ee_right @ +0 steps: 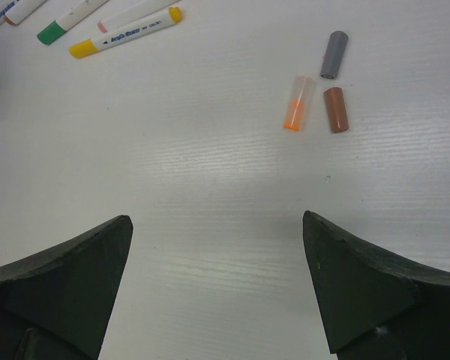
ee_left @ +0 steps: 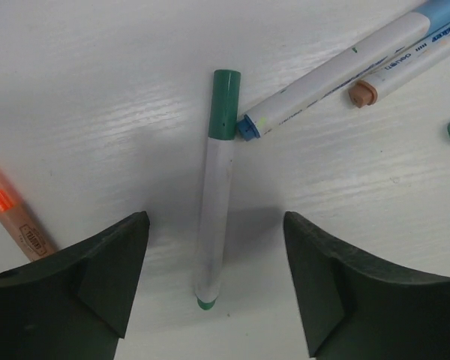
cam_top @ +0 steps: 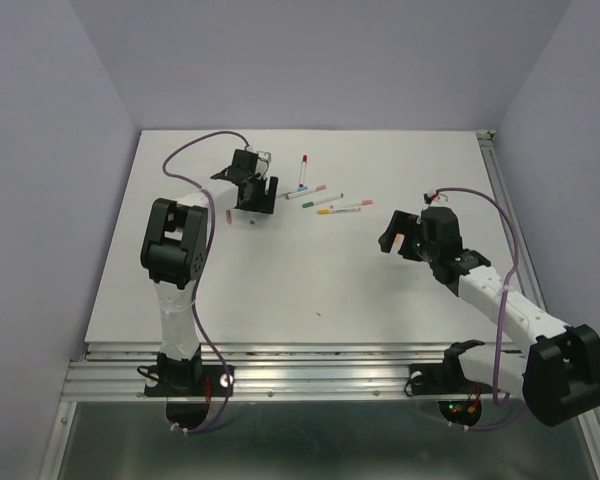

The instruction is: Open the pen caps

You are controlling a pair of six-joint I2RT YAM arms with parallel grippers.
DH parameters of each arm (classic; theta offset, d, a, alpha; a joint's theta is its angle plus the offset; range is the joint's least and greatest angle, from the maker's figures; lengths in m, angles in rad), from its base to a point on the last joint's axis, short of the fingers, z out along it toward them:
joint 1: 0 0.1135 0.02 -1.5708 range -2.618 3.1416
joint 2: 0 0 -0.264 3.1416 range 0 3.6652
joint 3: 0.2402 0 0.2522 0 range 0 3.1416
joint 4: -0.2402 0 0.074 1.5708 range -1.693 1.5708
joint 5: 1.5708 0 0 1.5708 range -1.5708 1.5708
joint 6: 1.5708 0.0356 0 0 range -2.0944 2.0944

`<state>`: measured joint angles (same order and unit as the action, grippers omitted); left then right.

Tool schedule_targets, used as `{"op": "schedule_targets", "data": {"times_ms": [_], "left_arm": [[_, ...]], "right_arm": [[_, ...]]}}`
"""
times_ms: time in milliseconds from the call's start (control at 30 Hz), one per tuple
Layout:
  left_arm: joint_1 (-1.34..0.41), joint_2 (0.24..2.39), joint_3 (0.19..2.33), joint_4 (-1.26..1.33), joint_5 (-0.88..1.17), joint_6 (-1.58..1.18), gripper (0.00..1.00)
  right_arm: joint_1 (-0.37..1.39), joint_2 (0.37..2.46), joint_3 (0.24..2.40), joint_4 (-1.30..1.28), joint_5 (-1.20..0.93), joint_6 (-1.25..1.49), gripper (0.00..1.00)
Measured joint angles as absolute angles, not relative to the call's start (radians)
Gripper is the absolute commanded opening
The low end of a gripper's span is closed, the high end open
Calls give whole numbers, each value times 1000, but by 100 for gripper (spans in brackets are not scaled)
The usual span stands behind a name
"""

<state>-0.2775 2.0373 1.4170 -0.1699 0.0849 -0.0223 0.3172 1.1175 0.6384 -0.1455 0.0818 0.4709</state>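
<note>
Beside its yellow cap (ee_right: 79, 49), the pen (ee_right: 127, 31) reads "Acrylic Marker".

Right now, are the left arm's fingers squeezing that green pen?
No, the left fingers stand apart on either side of the green pen, touching neither its barrel nor its green cap.

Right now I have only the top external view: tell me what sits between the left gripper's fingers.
Observer: A green pen, its green cap on, lies flat between the open fingers of the left gripper, touching neither.
Operator: Report the right gripper.
Observer: The right gripper is open, holding nothing.
Operator: List loose caps ahead of it.
Observer: Three, lying apart: a grey cap, a brown cap and a clear orange cap.
</note>
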Motion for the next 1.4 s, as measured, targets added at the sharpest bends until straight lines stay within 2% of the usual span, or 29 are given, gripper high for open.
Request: {"op": "schedule_targets", "data": {"times_ms": [200, 267, 300, 333, 467, 733, 833, 933, 1033, 1200, 1267, 1400], "left_arm": [[-286, 2088, 1481, -197, 23, 0, 48], [-286, 2096, 1493, -204, 7, 1, 43], [-286, 2098, 1496, -204, 3, 3, 34], [-286, 2099, 1498, -208, -1, 3, 31], [-286, 2107, 1507, -210, -7, 1, 0], [-290, 2101, 1502, -207, -30, -10, 0], [-292, 2057, 1435, -174, -42, -36, 0], [-291, 1922, 1269, -123, -23, -81, 0], [-287, 1671, 1057, -46, 62, -144, 0], [-319, 1289, 803, 241, 253, -281, 0], [-378, 1196, 721, 312, 294, -325, 0], [-509, 1151, 645, 368, 366, -390, 0]], "right_arm": [[317, 1118, 638, -147, 90, 471, 100], [317, 1118, 638, -147, 93, 471, 100], [317, 1118, 638, -148, 94, 471, 100], [317, 1118, 638, -148, 94, 471, 100], [317, 1118, 638, -148, 97, 471, 100], [317, 1117, 638, -148, 98, 473, 100], [317, 1097, 635, -147, 96, 479, 100], [317, 1014, 598, -125, 76, 487, 100], [317, 926, 554, -65, 12, 499, 100], [317, 865, 546, 21, -188, 551, 100], [317, 854, 546, 64, -263, 578, 100], [337, 857, 546, 160, -387, 635, 100]]}}
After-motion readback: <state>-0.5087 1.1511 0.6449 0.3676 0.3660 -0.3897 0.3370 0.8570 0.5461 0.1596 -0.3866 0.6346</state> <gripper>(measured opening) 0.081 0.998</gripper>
